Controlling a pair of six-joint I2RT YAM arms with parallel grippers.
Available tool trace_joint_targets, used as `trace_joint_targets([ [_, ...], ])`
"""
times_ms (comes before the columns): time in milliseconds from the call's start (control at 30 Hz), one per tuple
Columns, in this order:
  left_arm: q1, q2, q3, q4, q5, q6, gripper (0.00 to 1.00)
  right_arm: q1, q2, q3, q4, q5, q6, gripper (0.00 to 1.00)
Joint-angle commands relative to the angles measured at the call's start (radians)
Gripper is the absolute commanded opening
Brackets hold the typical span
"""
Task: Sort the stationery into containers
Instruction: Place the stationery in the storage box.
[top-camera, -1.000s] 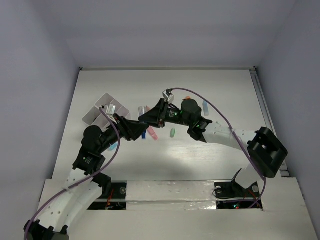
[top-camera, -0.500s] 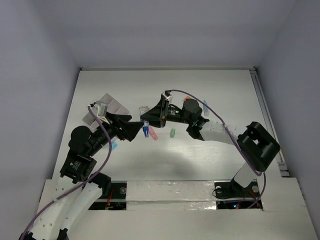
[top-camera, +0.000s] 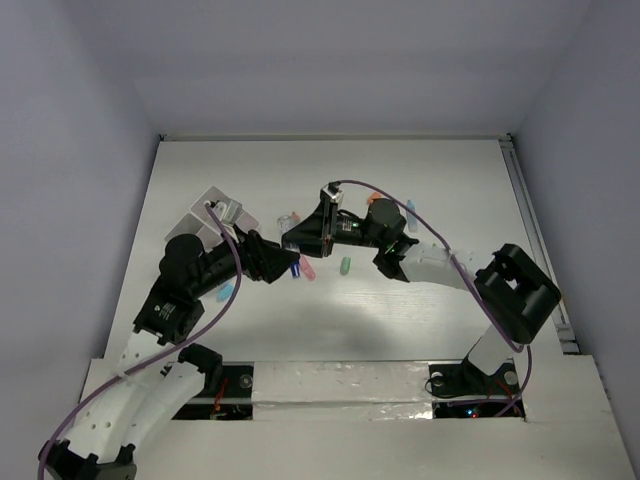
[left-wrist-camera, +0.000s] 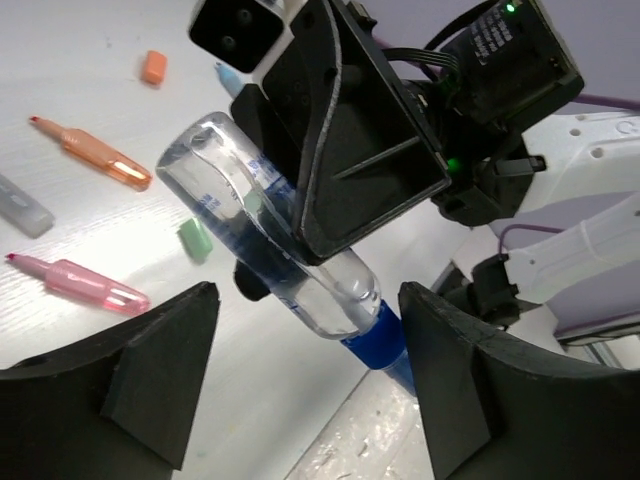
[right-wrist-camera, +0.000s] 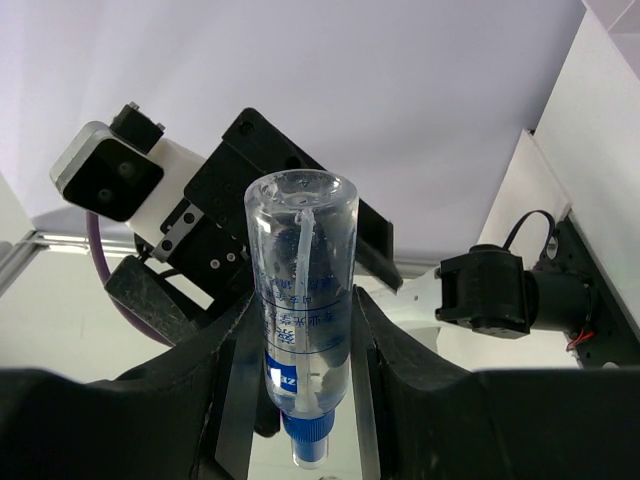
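My right gripper (right-wrist-camera: 300, 345) is shut on the blue-white tube (right-wrist-camera: 300, 300), a clear tube with a blue cap, and holds it above the table with the cap pointing down. My left gripper (left-wrist-camera: 305, 300) is open, with one finger on each side of the tube's (left-wrist-camera: 270, 250) capped end and a gap on one side only. In the top view the two grippers meet at mid-table: the left one (top-camera: 275, 264) and the right one (top-camera: 298, 240), with the blue cap (top-camera: 294, 267) between them. The white containers (top-camera: 212, 205) stand at the left, behind the left wrist.
Loose on the table are a pink marker (left-wrist-camera: 80, 285), an orange marker (left-wrist-camera: 95, 155), a green eraser (left-wrist-camera: 195, 240), an orange eraser (left-wrist-camera: 153, 67) and a light blue marker (top-camera: 411, 212). Another light blue piece (top-camera: 227, 291) lies under the left arm.
My left gripper has opened wider around the tube's capped end. My right gripper still holds the tube in nearly the same place.
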Motion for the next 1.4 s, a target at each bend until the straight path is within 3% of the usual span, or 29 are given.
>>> trace_joint_targets([
  [0,-0.007,0.003,-0.033,0.129,0.074,-0.080,0.68,0.002,-0.040,0.007,0.050,0.007,-0.022,0.18],
  [200,-0.016,-0.005,-0.147,0.343,0.154,-0.269,0.53,0.002,-0.075,0.009,-0.079,0.062,-0.146,0.18],
  [367,-0.016,-0.017,-0.141,0.332,0.148,-0.287,0.46,0.002,-0.101,0.018,-0.170,0.114,-0.232,0.18],
  [567,-0.016,-0.004,-0.125,0.286,0.076,-0.296,0.22,0.002,-0.092,-0.010,-0.130,0.113,-0.220,0.19],
  [667,-0.016,0.012,-0.106,0.260,0.053,-0.286,0.00,0.002,-0.089,-0.039,-0.098,0.107,-0.209,0.19],
  [767,-0.016,0.019,-0.031,0.138,0.000,-0.234,0.00,0.002,-0.091,-0.060,-0.095,0.105,-0.224,0.30],
  [800,-0.016,0.026,-0.001,0.028,-0.045,-0.176,0.00,0.002,-0.092,-0.065,-0.102,0.102,-0.240,0.37],
  [833,-0.016,0.050,0.035,-0.032,-0.069,-0.140,0.00,-0.009,-0.094,-0.067,-0.113,0.096,-0.255,0.53],
  [900,-0.016,0.105,0.147,-0.233,-0.153,-0.035,0.00,-0.029,-0.115,-0.074,-0.154,0.096,-0.306,0.76],
  [1000,-0.016,0.192,0.279,-0.467,-0.271,0.047,0.00,-0.075,-0.184,-0.114,-0.216,0.091,-0.372,0.94],
  [1067,-0.016,0.233,0.365,-0.562,-0.349,0.092,0.00,-0.147,-0.223,-0.168,-0.230,0.061,-0.384,1.00],
  [1167,-0.001,0.303,0.424,-0.683,-0.477,0.125,0.00,-0.259,-0.284,-0.229,-0.227,0.000,-0.398,1.00],
  [1367,0.044,0.427,0.502,-0.835,-0.663,0.171,0.00,-0.319,-0.341,-0.318,-0.315,-0.047,-0.540,1.00],
])
